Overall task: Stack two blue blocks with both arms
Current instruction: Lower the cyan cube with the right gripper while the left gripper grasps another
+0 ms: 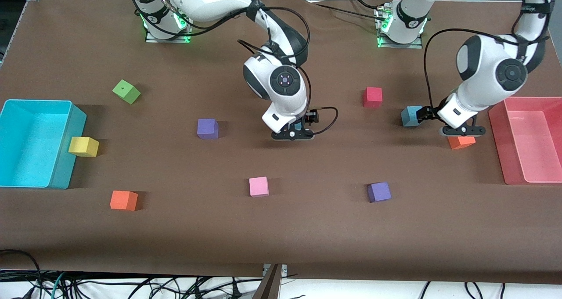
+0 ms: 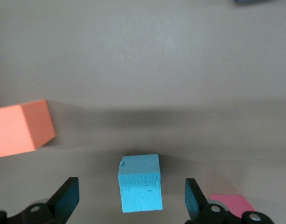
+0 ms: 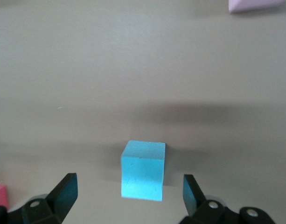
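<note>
Front view: right gripper [image 1: 293, 130] high over mid-desk [image 1: 281, 228], its blue block [image 1: 299, 125] mostly hidden beneath; left gripper [image 1: 422, 113] beside the second blue block [image 1: 411, 116], near an orange cube [image 1: 461, 142].

Left wrist view: fingers [image 2: 68, 198] spread wide, block [image 2: 140, 183] centred between. Descend straight, close squarely.

Right wrist view: fingers [image 3: 66, 192] equally wide, block [image 3: 143, 170] centred, slightly turned; align before closing.

Two matte sky-blue foam cubes sit flat on the brown counter [image 1: 175, 228]: one blue block [image 1: 411, 116] near the red cube [image 1: 372, 96], the other blue block [image 3: 143, 170] farther from it.
</note>
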{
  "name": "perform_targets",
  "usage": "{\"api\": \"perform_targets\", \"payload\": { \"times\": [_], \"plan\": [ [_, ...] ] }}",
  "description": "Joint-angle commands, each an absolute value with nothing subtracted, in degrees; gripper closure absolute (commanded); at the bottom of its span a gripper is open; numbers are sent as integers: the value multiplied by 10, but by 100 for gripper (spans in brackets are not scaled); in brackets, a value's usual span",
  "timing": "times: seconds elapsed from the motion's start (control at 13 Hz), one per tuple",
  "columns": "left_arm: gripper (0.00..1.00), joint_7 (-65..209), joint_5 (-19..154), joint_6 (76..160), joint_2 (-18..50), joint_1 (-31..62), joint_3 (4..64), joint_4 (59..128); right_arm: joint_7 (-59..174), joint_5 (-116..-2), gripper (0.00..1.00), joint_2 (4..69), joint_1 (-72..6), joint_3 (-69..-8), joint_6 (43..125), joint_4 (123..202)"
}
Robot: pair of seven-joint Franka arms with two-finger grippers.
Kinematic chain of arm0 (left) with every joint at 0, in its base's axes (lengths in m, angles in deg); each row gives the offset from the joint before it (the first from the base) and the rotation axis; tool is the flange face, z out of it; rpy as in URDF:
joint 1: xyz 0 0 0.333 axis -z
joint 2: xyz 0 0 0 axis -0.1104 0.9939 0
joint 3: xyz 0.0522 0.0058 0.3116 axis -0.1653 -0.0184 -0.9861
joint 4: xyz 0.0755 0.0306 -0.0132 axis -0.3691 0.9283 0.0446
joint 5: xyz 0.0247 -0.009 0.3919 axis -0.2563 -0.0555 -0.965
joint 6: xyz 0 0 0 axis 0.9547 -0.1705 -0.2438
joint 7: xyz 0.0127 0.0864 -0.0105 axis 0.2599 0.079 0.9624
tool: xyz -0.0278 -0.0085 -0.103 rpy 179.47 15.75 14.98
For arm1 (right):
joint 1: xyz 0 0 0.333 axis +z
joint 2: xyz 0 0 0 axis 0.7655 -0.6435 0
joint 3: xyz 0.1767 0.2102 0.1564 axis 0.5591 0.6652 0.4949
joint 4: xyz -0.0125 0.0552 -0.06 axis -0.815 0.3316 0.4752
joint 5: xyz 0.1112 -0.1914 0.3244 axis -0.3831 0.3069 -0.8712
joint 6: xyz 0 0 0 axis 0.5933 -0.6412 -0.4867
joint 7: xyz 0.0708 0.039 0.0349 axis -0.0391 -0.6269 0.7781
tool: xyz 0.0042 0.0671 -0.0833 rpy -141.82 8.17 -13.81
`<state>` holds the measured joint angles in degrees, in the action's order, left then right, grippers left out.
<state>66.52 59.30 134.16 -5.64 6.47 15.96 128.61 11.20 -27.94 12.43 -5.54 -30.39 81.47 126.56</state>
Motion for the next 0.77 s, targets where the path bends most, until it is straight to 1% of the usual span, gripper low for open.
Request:
{"api": "perform_targets", "payload": {
  "times": [0.0,0.08,0.23,0.31,0.46,0.54,0.61,0.69],
  "plan": [
    [1,670,589,1385,-80,65,159,1343,187,-289,0,152,-57,-298,806,1273],
    [1,670,590,1400,-78,65,159,1358,207,-290,0,153,-57,-298,812,1272],
    [1,675,591,1459,-65,65,159,1388,234,-300,0,152,-57,-298,880,1273],
    [1,684,601,1477,-55,65,159,1394,242,-303,0,151,-56,-298,897,1274],
    [1,690,618,1481,-42,65,159,1398,269,-311,0,159,-54,-297,901,1293],
    [1,690,618,1481,-40,65,159,1399,277,-315,0,176,-55,-296,906,1328],
    [1,690,618,1482,-36,65,159,1399,316,-317,0,203,-62,-289,930,1380],
    [1,690,619,1495,-28,65,159,1400,375,-330,0,238,-87,-265,973,1447]
  ]
}}
